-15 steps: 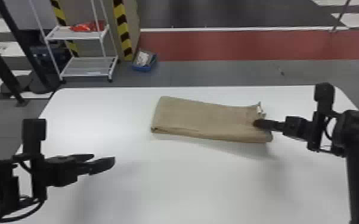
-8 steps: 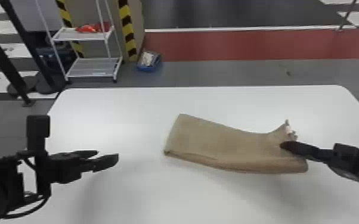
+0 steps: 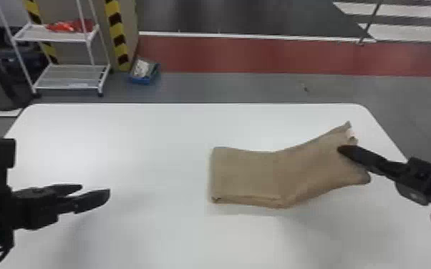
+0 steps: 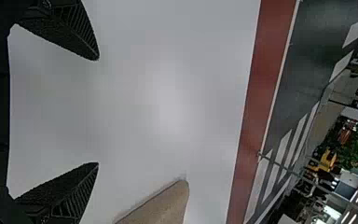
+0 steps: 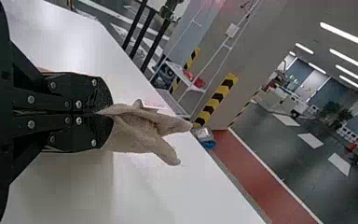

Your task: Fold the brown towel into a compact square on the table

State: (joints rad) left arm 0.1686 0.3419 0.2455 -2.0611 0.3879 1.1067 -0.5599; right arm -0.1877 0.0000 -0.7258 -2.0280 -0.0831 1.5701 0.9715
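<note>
The brown towel (image 3: 250,175) is a folded strip right of the table's middle, its left part flat and its right part raised. My right gripper (image 3: 343,148) holds that right end; in the right wrist view my right gripper (image 5: 105,113) is shut on the towel (image 5: 140,133), whose bunched layers stick out past the fingers. My left gripper (image 3: 96,191) is over the table's left side, well apart from the towel. In the left wrist view my left gripper (image 4: 98,112) stands open with nothing between its fingers, and a towel corner (image 4: 168,203) lies beyond.
The white table (image 3: 136,143) has its far edge before a grey floor. Behind it on the left stand a white shelf rack (image 3: 71,77) with red items, a striped pillar (image 3: 116,32) and a blue box (image 3: 143,73) on the floor.
The towel has moved right in the head view and its gripped right end has lifted, bending the strip. My right gripper moved with it. The left arm looks nearly still while the camera's view shifted.
</note>
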